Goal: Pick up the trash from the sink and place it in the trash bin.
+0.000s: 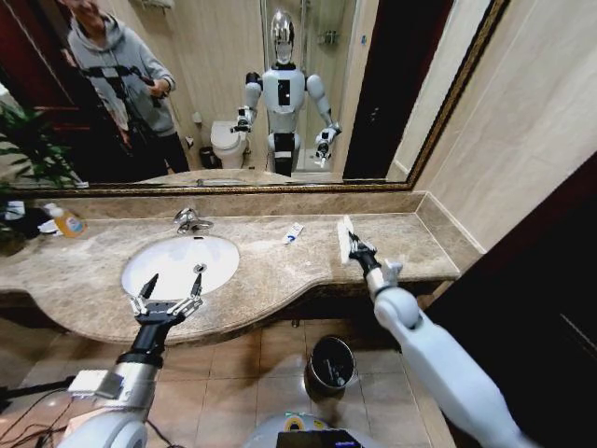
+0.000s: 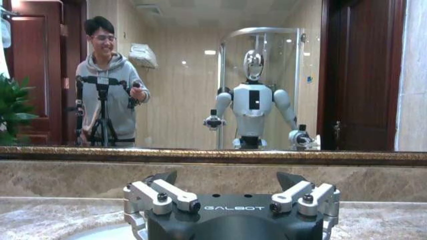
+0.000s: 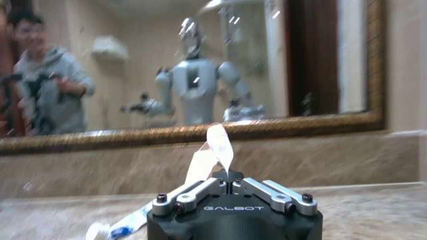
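A wide gilt-framed mirror (image 1: 233,93) runs along the wall behind a beige marble counter (image 1: 280,266), and its reflection gives back the robot with a toilet behind it. The counter curves out at the front; below it the floor is tiled, and the trash bin (image 1: 330,364), round and black with a shiny rim, stands there between the two arms. The sink (image 1: 177,264), a white oval basin with a chrome faucet (image 1: 191,221) at its back edge, sits on the left part of the counter.

The left gripper (image 1: 172,285) hovers over the basin's front rim with its fingers spread wide and nothing between them; the left wrist view shows the two dark fingertips standing well apart.

The right gripper (image 1: 360,250) is over the counter's right part, clenched on a long flat white packet (image 1: 345,235). In the head view the packet's long axis runs away from the robot toward the mirror; the right wrist view shows it (image 3: 212,152) rising upright from the closed fingers, slightly bent. A white mini tube (image 1: 293,233) lies on the counter between sink and right gripper, angled toward the back wall; the right wrist view shows its cap end (image 3: 117,229) just beside the gripper body.
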### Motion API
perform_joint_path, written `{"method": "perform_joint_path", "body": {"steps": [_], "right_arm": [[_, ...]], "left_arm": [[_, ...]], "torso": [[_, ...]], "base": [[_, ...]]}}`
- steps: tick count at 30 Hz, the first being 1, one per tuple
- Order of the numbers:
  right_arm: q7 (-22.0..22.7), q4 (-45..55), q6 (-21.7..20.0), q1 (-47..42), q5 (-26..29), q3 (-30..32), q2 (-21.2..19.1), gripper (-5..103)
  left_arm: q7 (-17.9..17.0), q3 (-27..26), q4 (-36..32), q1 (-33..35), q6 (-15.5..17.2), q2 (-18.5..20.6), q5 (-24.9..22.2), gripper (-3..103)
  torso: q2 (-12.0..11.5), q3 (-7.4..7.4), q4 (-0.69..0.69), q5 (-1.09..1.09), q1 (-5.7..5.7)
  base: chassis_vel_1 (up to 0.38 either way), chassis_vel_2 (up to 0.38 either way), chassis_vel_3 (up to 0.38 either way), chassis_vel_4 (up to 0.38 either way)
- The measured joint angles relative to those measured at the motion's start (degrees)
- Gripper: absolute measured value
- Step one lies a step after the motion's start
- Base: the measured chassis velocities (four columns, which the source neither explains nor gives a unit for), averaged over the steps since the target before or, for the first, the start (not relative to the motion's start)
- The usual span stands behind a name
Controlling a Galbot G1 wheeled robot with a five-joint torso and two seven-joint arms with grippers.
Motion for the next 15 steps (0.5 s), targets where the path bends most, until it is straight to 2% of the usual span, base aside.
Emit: {"method": "perform_joint_path", "body": {"steps": [2, 3, 6, 7, 9, 10, 13, 15], "right_arm": [[0.42, 2.26, 2.50, -5.21, -1.60, 0.94, 1.93, 0], [0.42, 2.26, 2.50, -5.21, -1.60, 0.94, 1.93, 0], [-1.04, 3.08, 7.02, -13.10, -7.70, 1.88, 4.72, 0], [-1.04, 3.08, 7.02, -13.10, -7.70, 1.88, 4.72, 0], [-1.54, 3.70, 9.07, -18.84, -13.72, 3.06, 6.26, 0], [-1.54, 3.70, 9.07, -18.84, -13.72, 3.06, 6.26, 0], [0.69, 0.08, 12.24, -24.48, -23.29, 3.26, 7.79, 0], [0.73, -1.62, 13.41, -25.83, -25.37, 3.59, 8.54, 0]], "left_arm": [[0.00, 0.00, -0.01, 0.00, 0.00, 0.00, 0.00, 100], [0.00, 0.00, -0.01, 0.00, 0.00, 0.00, 0.00, 100], [0.00, 0.00, -0.01, 0.00, 0.00, 0.00, 0.00, 100], [0.00, 0.00, -0.01, 0.00, 0.00, 0.00, 0.00, 100], [0.00, 0.00, 0.00, 0.00, 0.00, 0.00, 0.00, 100], [0.00, 0.00, 0.00, 0.00, 0.00, 0.00, 0.00, 100], [0.00, 0.00, 0.00, 0.00, 0.00, 0.00, 0.00, 100], [0.00, 0.00, 0.00, 0.00, 0.00, 0.00, 0.00, 100]], "torso": [[0.00, 0.00, 0.00, -0.01, 0.00], [0.00, 0.00, 0.00, -0.01, 0.00], [0.00, 0.00, 0.00, 0.01, 0.00], [0.00, 0.00, 0.00, 0.01, 0.00], [0.00, -0.01, 0.00, -0.02, 0.00], [0.00, -0.01, 0.00, -0.02, 0.00], [0.00, 0.00, -0.01, 0.00, 0.00], [0.00, 0.00, 0.00, 0.00, 0.00]], "base": [[0.000, 0.000, 0.000, 0.000], [0.000, 0.000, 0.000, 0.000], [0.000, 0.000, 0.000, 0.000], [0.000, 0.000, 0.000, 0.000], [0.000, 0.000, 0.000, 0.000], [0.000, 0.000, 0.000, 0.000], [0.000, 0.000, 0.000, 0.000], [0.000, 0.000, 0.000, 0.000]]}}
